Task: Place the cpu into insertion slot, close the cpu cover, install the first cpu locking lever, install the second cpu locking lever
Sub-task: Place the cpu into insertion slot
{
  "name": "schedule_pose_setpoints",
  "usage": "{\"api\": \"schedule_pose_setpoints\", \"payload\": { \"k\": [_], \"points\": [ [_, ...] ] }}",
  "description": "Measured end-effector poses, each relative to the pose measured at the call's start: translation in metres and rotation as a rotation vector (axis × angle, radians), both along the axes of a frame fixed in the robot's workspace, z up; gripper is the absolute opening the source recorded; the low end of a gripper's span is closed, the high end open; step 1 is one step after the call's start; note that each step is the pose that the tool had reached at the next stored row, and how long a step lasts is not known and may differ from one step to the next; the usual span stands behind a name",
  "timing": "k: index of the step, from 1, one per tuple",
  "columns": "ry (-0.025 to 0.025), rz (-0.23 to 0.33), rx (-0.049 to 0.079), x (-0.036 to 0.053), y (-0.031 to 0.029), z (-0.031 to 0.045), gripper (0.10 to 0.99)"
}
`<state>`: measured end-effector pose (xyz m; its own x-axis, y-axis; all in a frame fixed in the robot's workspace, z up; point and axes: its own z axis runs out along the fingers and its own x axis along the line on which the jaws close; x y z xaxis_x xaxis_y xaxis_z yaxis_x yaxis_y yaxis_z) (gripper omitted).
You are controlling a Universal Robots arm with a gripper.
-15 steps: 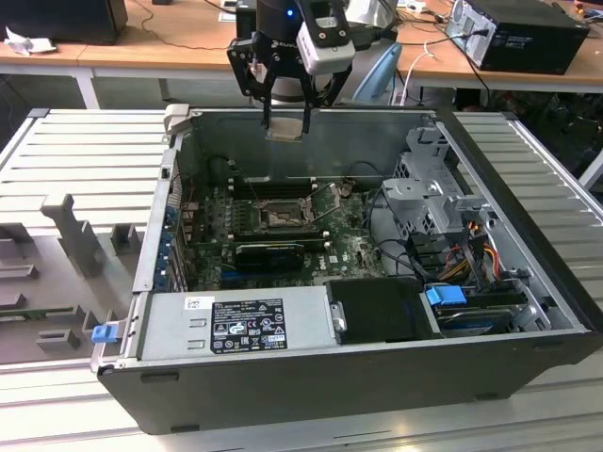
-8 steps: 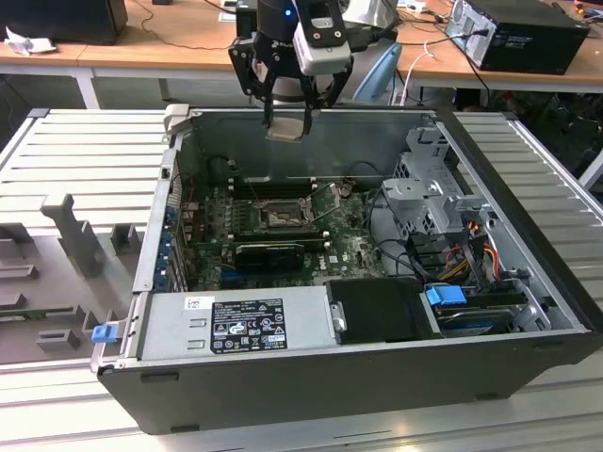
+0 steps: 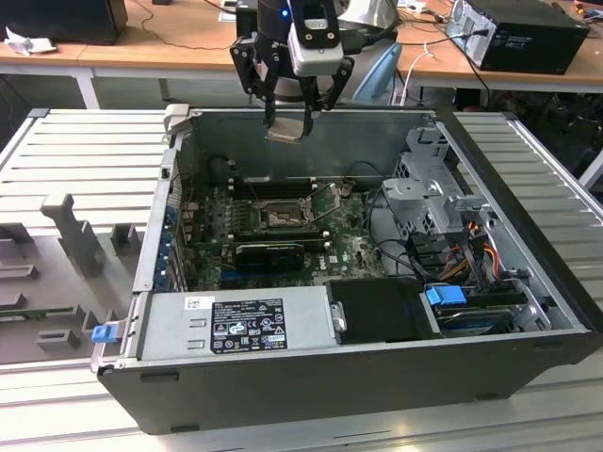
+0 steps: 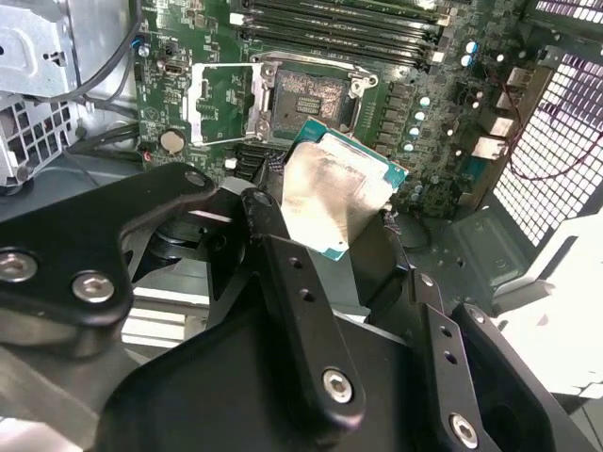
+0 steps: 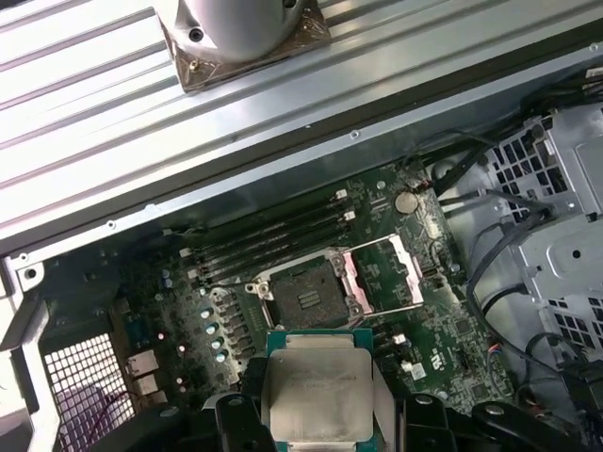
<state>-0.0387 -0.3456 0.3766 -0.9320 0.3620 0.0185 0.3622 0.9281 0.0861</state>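
Note:
My gripper [image 3: 286, 121] hangs over the far wall of the open computer case, shut on the cpu [image 3: 285, 130]. In both wrist views the cpu [image 4: 334, 193] [image 5: 316, 386] is a thin square chip with a silvery top and a green edge, clamped between black fingers [image 4: 268, 235]. It is held well above the motherboard, apart from it. The insertion slot [image 3: 280, 218] [image 4: 309, 99] [image 5: 303, 297] lies bare with its dark centre showing. The cpu cover [image 4: 223, 104] [image 5: 391, 273] is swung open and rests beside the slot.
The case [image 3: 311, 141] lies on a grey ribbed table [image 3: 85, 151]. A power-supply box [image 3: 240, 325] fills the near side, and a long black card [image 3: 268, 254] lies just in front of the slot. A drive cage [image 3: 429, 188] and cables [image 3: 471, 245] stand at the exterior view's right.

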Motion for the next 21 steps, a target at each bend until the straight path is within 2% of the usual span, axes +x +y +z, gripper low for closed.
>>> {"api": "schedule_pose_setpoints", "payload": {
  "k": [21],
  "points": [
    [0.0000,-0.139,0.000,-0.0001,0.0000,-0.0005,0.525]
  ]
}}
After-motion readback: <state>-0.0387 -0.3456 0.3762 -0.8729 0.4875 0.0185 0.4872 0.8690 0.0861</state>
